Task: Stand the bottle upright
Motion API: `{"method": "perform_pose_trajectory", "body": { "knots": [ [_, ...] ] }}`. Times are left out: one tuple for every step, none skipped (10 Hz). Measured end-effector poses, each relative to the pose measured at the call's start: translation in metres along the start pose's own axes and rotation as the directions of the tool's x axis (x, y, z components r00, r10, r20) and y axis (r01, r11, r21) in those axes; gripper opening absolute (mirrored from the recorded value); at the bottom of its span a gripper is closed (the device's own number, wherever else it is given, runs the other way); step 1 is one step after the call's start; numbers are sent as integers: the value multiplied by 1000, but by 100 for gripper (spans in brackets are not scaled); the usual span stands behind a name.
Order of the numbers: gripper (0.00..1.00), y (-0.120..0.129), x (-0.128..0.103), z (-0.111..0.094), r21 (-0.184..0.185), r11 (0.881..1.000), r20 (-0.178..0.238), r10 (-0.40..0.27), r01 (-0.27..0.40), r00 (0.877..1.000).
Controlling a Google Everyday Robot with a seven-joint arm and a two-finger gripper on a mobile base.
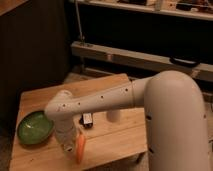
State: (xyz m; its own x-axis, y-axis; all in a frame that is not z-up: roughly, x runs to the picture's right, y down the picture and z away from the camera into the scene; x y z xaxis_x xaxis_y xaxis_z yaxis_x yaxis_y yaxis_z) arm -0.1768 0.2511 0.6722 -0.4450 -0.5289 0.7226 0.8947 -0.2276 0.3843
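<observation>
My white arm (100,100) reaches from the right across the wooden table (45,97). Its wrist bends down at the front left, between the green plate and the carrot. The gripper (65,143) points down at the table just left of the orange carrot (80,148), close to the front edge. The bottle shows between the gripper's fingers.
A green plate (35,127) lies at the table's left. A flat black packet (87,120) and a white upside-down cup (115,116) sit behind the carrot, partly under the arm. A dark shelf unit (150,55) stands behind the table.
</observation>
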Motion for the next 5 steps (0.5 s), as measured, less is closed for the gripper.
{"method": "perform_pose_trajectory", "body": {
  "knots": [
    [42,6,-2,-23,-21,1000,-4,-14,14,1000],
    [42,13,-3,-43,-46,998,-3,-34,34,999],
    [42,18,-3,-57,-64,996,1,-56,56,998],
    [42,21,-2,-66,-73,994,5,-87,87,996],
    [42,25,-1,-74,-63,991,7,-121,121,993]
  ]
}}
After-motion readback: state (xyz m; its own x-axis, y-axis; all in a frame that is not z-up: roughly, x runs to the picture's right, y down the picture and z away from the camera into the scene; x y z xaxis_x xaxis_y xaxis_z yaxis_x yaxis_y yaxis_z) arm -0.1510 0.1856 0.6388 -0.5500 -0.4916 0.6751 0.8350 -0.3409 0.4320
